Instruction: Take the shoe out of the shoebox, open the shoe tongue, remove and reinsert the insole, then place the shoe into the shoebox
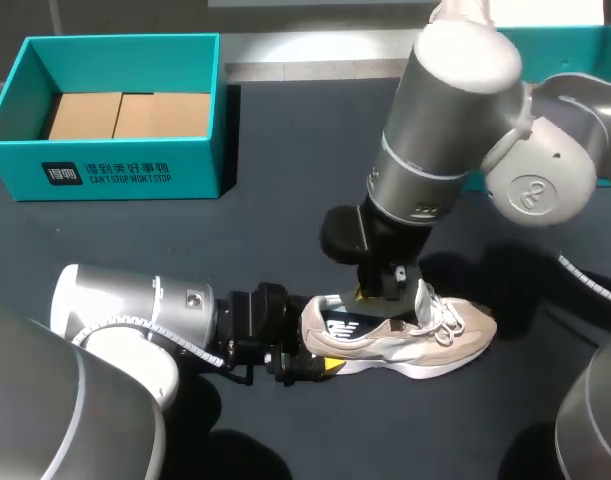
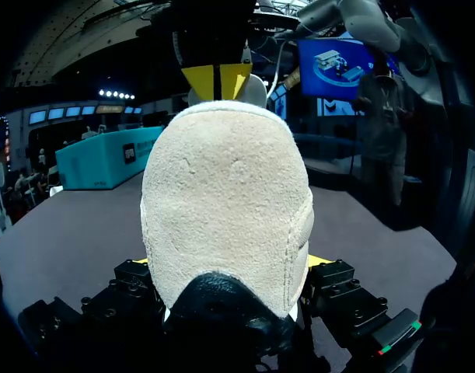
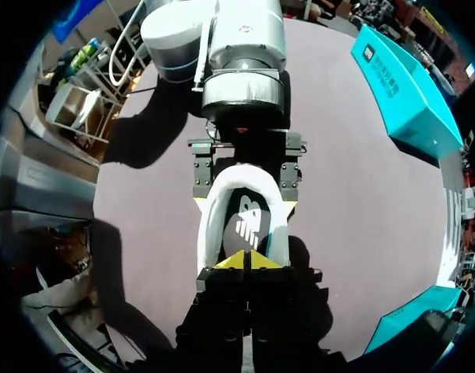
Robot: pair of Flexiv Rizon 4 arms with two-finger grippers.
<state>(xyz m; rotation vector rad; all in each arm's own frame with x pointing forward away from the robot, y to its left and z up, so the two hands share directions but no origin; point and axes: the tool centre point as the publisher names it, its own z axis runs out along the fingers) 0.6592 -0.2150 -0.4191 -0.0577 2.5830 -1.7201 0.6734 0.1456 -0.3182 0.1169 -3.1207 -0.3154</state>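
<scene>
Item: your beige and white lace-up shoe [image 1: 415,340] stands on its sole on the dark grey table top [image 1: 285,200], well apart from its box.
Left gripper: your left gripper [image 1: 320,362] is clamped on the shoe's heel from both sides and steadies it.
Right gripper: your right gripper [image 3: 249,261] is down at the shoe's opening from above, yellow tips pressed together. You cannot tell whether anything thin is pinched between them.
Insole: the dark printed insole [image 3: 245,225] lies flat inside the shoe.
Box: the open teal cardboard shoebox [image 1: 125,170] sits at the far left and holds only a brown cardboard insert [image 1: 125,115].
Done: the shoe is out of the box.
Unclear: the tongue is hidden under your right arm, so you cannot tell whether it is open.
Remaining, as judged: work on the insole seems to be in hand. You cannot read whether it awaits removal or is already reinserted. Returning the shoe to the shoebox is certainly left.
</scene>
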